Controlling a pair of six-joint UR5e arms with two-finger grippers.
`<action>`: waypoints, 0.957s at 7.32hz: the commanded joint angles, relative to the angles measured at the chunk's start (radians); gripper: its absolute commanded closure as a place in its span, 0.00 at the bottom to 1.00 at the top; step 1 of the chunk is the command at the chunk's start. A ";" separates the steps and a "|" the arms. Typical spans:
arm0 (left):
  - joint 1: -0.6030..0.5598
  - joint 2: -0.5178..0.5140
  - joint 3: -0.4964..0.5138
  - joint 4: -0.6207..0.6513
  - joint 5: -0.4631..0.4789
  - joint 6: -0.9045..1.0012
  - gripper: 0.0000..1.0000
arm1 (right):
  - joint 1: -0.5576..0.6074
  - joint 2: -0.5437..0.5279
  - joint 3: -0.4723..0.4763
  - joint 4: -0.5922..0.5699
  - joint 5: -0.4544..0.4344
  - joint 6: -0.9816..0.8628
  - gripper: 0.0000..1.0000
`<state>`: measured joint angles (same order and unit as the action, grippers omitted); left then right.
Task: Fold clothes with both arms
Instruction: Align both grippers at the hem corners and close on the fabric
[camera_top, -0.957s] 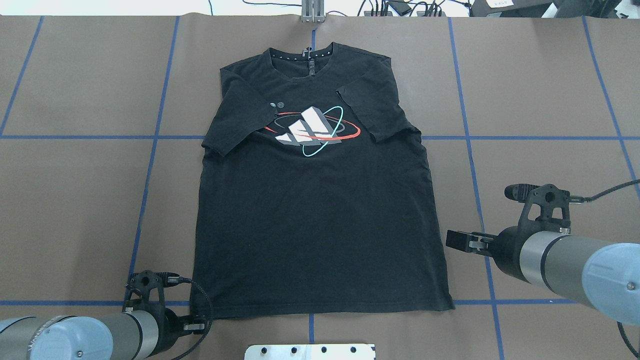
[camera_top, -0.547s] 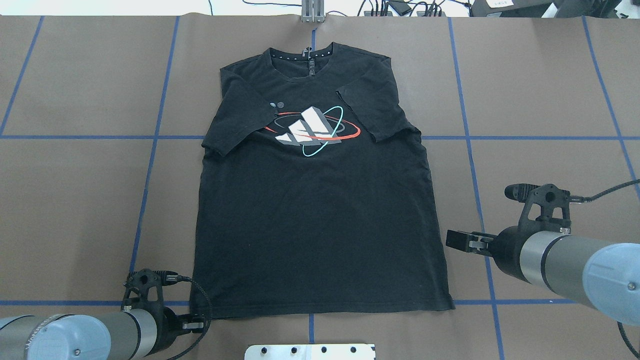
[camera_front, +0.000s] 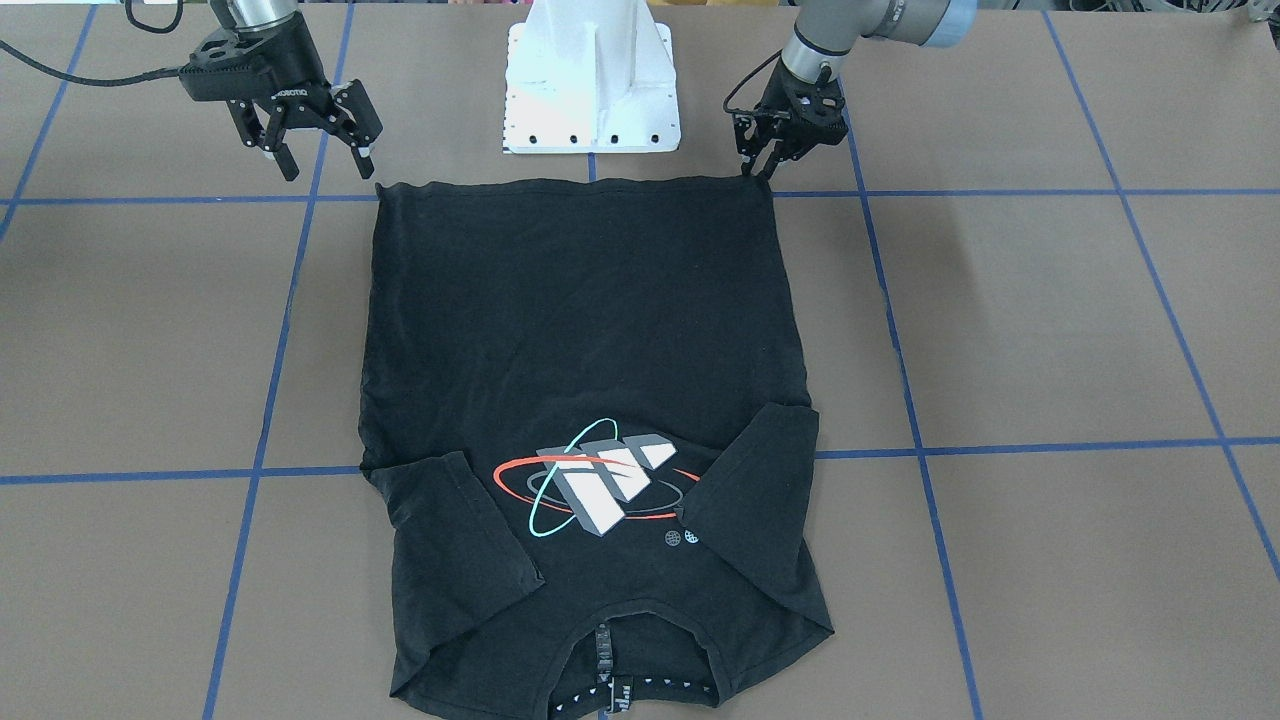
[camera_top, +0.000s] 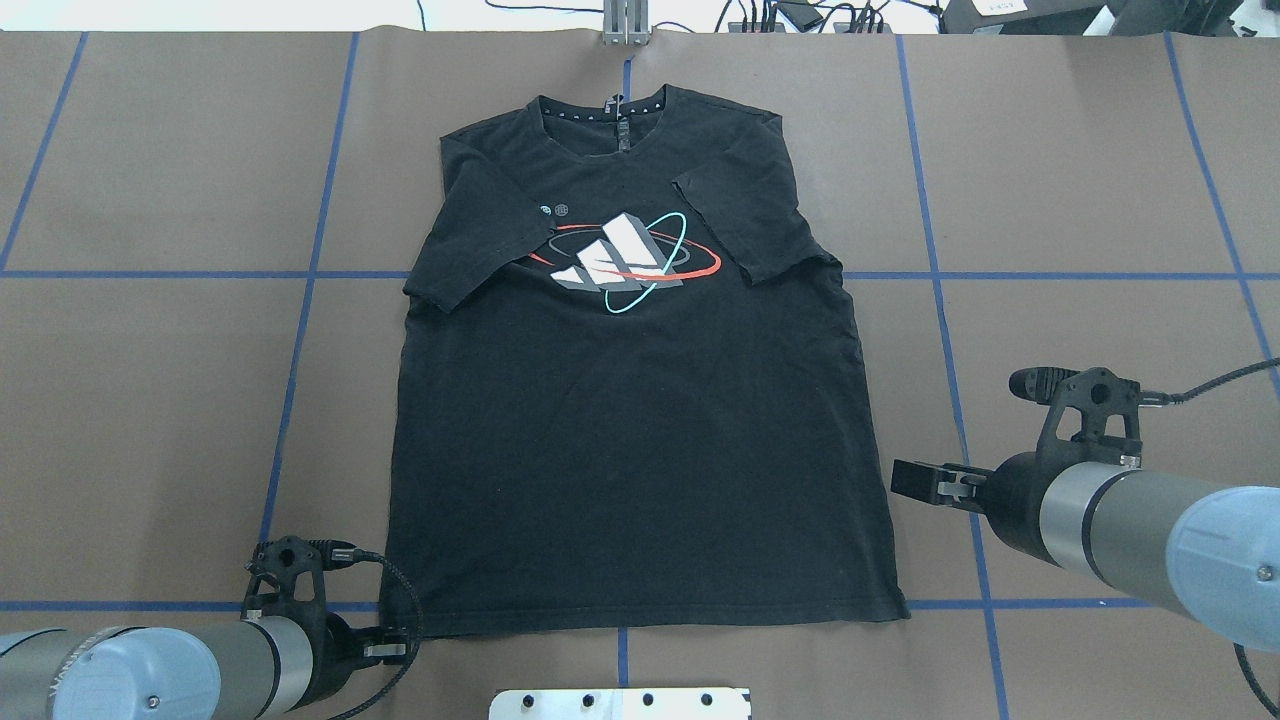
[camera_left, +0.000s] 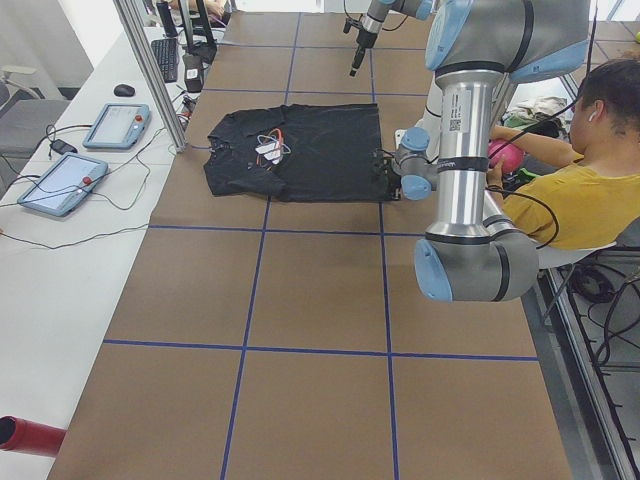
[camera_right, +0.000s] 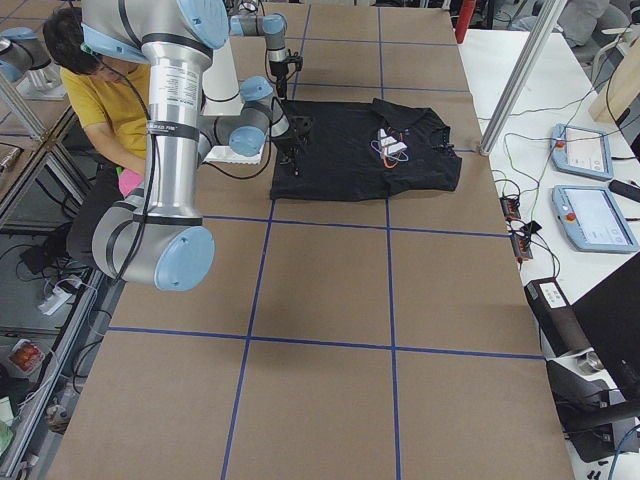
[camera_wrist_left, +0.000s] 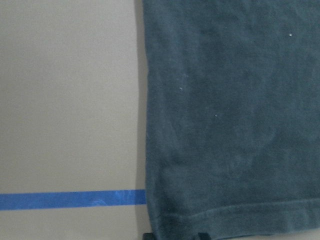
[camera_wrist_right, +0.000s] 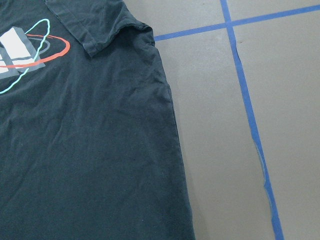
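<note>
As the left gripper (camera_top: 385, 650) is being held still, its jaws are being kept narrowly parted. The hem's left corner is lying between the fingertips, and no grip is being shown. The black T-shirt (camera_top: 640, 450) is being left unmoved, flat at the table's middle, graphic (camera_top: 625, 262) up, collar toward the far edge and hem toward the near edge. The right gripper (camera_top: 912, 480) is being held unchanged just beside the shirt's right side, its jaws being kept wide apart and empty.
</note>
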<state>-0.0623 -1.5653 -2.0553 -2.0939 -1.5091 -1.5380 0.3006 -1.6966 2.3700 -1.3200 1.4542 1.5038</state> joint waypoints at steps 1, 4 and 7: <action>-0.004 -0.001 0.003 0.001 -0.003 0.002 0.63 | 0.000 0.000 0.000 0.001 0.000 -0.001 0.00; -0.005 0.001 0.003 0.002 -0.005 0.004 0.64 | -0.002 0.002 0.000 -0.001 0.002 -0.001 0.00; -0.007 0.023 0.000 0.000 -0.005 0.004 0.93 | -0.002 0.003 0.000 -0.001 0.002 -0.001 0.00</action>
<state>-0.0680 -1.5561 -2.0533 -2.0921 -1.5140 -1.5339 0.2991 -1.6932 2.3700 -1.3201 1.4557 1.5033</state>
